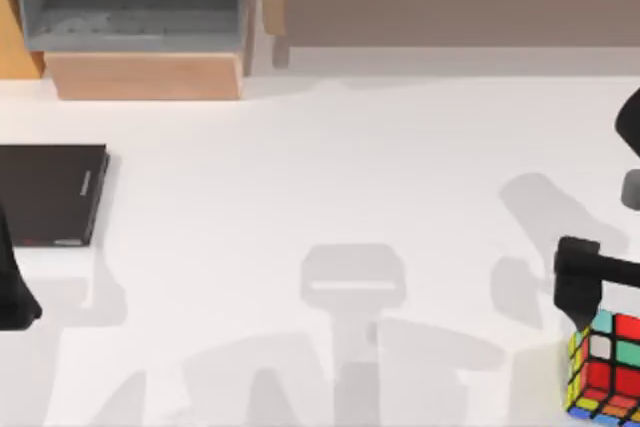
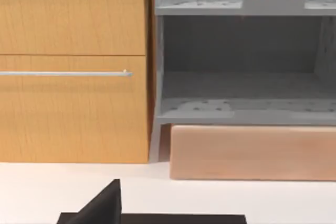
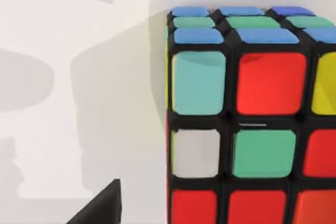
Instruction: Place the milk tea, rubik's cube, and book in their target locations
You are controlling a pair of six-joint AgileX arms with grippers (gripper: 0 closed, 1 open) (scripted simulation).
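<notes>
right tool (image 1: 590, 309) just above rubik's cube (image 1: 605, 365), grip unclear

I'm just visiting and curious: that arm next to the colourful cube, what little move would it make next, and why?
Probably the right gripper should ease down and close around the rubik's cube. It sits right beside the cube at the table's right front corner, and its wrist view looks at the cube from close by.

white table (image 1: 330, 177) bears rubik's cube (image 1: 605, 365) and black slab (image 1: 48, 194).
</notes>
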